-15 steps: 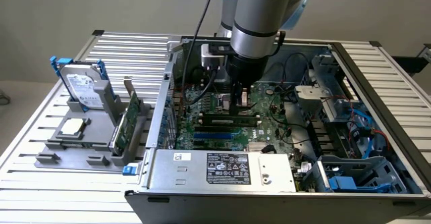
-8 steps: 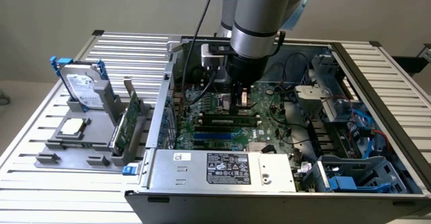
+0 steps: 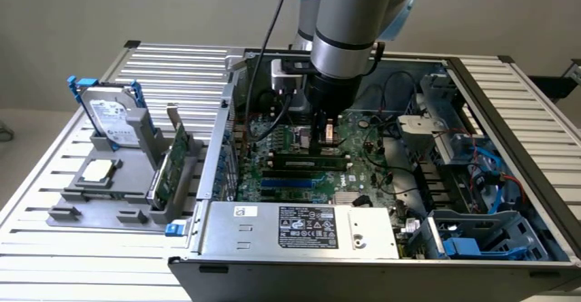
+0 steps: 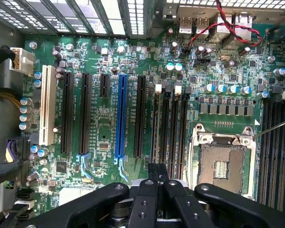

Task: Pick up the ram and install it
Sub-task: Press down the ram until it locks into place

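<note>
One ram (image 3: 311, 158) lay along a motherboard (image 3: 363, 169) slot inside the open case (image 3: 508, 179), directly beneath the gripper (image 3: 324, 133). Fingers (image 4: 156, 173) stood drawn close together, edge-on to the slots (image 4: 168, 128); whether they gripped the stick could not be told. Judged risk: uneven downward pressure or notch misalignment would leave the module half-seated, tilted, or stress the board.
</note>
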Tool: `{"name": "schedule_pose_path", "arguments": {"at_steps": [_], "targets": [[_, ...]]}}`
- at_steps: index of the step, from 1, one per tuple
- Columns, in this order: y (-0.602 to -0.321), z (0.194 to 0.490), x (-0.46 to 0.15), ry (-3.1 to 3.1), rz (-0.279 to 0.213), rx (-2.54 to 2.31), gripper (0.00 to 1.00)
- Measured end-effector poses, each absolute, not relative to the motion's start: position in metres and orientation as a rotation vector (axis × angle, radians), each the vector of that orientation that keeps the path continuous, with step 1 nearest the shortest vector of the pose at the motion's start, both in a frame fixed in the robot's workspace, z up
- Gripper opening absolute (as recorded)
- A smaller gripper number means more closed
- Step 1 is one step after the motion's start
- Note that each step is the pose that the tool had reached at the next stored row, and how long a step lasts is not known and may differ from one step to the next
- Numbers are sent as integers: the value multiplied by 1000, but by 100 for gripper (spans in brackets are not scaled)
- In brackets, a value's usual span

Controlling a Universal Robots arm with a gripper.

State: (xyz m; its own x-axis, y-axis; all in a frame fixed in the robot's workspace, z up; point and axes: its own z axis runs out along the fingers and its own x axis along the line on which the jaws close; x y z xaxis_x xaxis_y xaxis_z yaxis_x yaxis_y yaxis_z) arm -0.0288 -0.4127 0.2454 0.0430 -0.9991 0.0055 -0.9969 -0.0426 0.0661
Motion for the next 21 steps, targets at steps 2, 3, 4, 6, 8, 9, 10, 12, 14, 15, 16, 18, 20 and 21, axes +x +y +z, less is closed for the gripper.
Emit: {"name": "schedule_pose_path", "arguments": {"at_steps": [2,3,4,6,8,9,10,12,14,15,16,18,20,21], "targets": [[-413,245,-29,-2137,-65,2231,11],[-413,245,-29,-2137,-65,2231,11],[-413,245,-29,-2137,-65,2231,11],[-413,245,-32,-2137,-65,2231,11],[-413,244,-41,-2137,-65,2231,11],[-413,244,-43,-2137,-65,2231,11],[-413,243,-45,-2137,-65,2231,11],[-413,243,-45,-2137,-64,2231,11],[-412,241,-45,-2137,-64,2231,11],[-412,240,-45,-2137,-64,2231,11],[-412,238,-45,-2137,-64,2231,11],[-412,236,-45,-2138,-64,2231,11],[-411,234,-45,-2138,-64,2231,11],[-411,234,-45,-2138,-64,2231,11]]}}
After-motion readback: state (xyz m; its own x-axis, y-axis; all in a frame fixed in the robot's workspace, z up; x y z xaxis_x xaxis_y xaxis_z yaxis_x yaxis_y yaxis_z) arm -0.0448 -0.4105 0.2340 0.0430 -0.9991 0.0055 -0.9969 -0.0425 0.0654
